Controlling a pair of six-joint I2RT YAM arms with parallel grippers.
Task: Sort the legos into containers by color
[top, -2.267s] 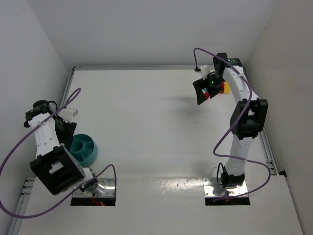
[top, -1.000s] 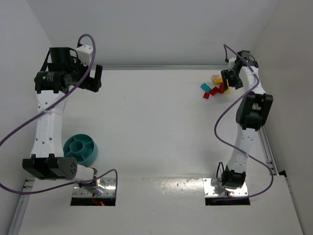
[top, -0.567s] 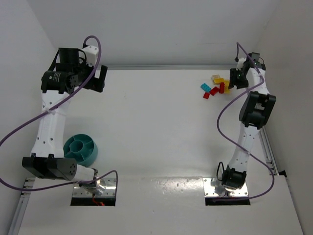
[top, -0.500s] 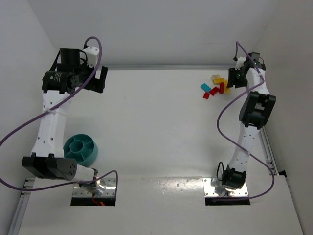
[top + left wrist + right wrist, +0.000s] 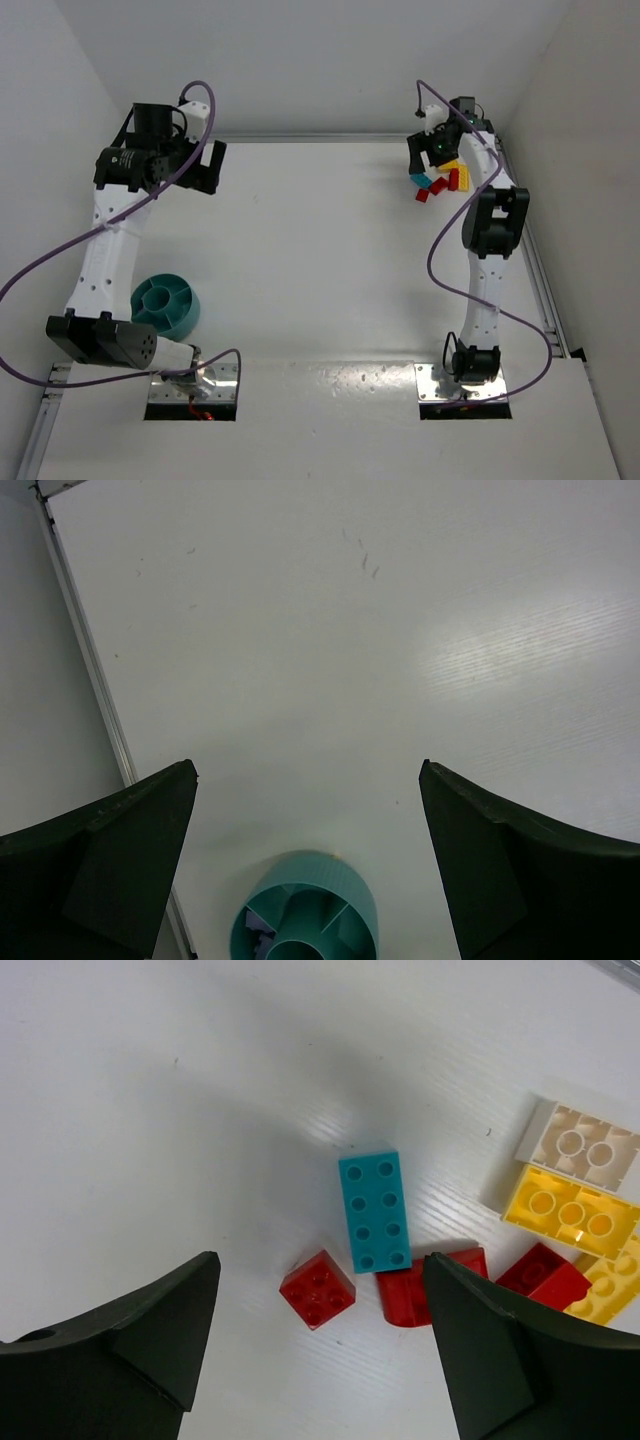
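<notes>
My left hand (image 5: 305, 770) hangs high over the left side of the desk (image 5: 320, 250). Its two fingers are spread wide apart and there is nothing between them. Below it, near the left edge of the desk and close to my own base, sits the round teal bowl (image 5: 320, 872), upright, its dividers and hub showing. Something pale lies in one compartment, too small for me to tell what it is.

My right hand (image 5: 320, 1260) is over the far right corner of the desk, above the bricks. Its fingers are also wide apart, and it holds nothing. The bricks lie loose on the desk in a small cluster, well apart from the bowl. A blue brick (image 5: 374, 1210) lies lengthwise nearest the middle of my view. A small red brick (image 5: 318, 1287) sits just beside its near end, and a red curved piece (image 5: 430, 1285) touches that same end. Further right are another red brick (image 5: 545, 1275), two yellow bricks (image 5: 572, 1210) and a cream brick (image 5: 580, 1145), packed closely together.
</notes>
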